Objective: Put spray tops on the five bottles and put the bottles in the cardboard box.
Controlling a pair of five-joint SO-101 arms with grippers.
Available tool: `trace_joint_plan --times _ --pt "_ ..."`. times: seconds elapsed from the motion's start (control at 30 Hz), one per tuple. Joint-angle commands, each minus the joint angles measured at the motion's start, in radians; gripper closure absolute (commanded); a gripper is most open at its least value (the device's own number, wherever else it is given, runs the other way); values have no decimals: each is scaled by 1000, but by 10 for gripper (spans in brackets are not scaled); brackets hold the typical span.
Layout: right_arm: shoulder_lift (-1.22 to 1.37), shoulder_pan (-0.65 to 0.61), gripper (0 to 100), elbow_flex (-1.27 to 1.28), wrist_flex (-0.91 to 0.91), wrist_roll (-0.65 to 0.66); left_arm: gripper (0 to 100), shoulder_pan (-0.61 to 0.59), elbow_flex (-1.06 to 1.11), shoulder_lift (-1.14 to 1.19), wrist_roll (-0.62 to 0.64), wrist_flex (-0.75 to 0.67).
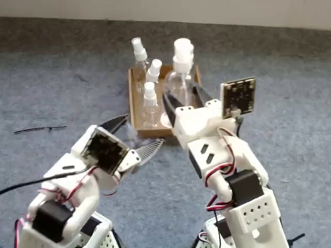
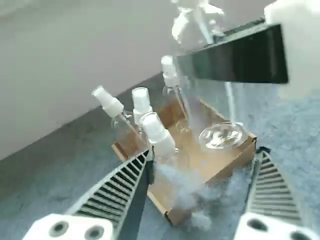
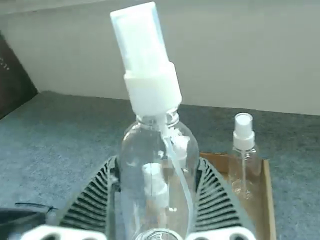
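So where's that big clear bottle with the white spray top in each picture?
High view: the big clear spray-topped bottle in the right gripper, at the brown cardboard box.
Left wrist view: bottle behind the other arm's black finger.
Right wrist view: bottle close up between ribbed fingers.
Shared landmark: that cardboard box.

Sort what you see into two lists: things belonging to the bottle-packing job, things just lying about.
Job: shallow brown cardboard box; small clear plastic spray bottles; large clear bottle with white spray top, held in right gripper; open left gripper.
Lying about: thin black strand on the grey carpet.
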Motion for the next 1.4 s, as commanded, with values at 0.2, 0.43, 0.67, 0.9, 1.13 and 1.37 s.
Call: trace_joint_plan --times 0.2,0.43,0.67,0.9,1.13,1.37 --pt "-2 -38 995 -145 240 -5 709 50 41 249 2 -230" --pt "-2 -36 995 -180 338 61 709 25 39 254 0 -233" --pt "-2 -21 995 -179 363 66 710 12 39 254 0 -233" --pt "-2 107 995 -179 363 118 729 12 42 254 -3 -233" --pt "-2 107 995 -180 412 121 738 12 42 254 -3 -233" --pt "45 150 995 -105 142 176 741 -7 41 171 -5 -141"
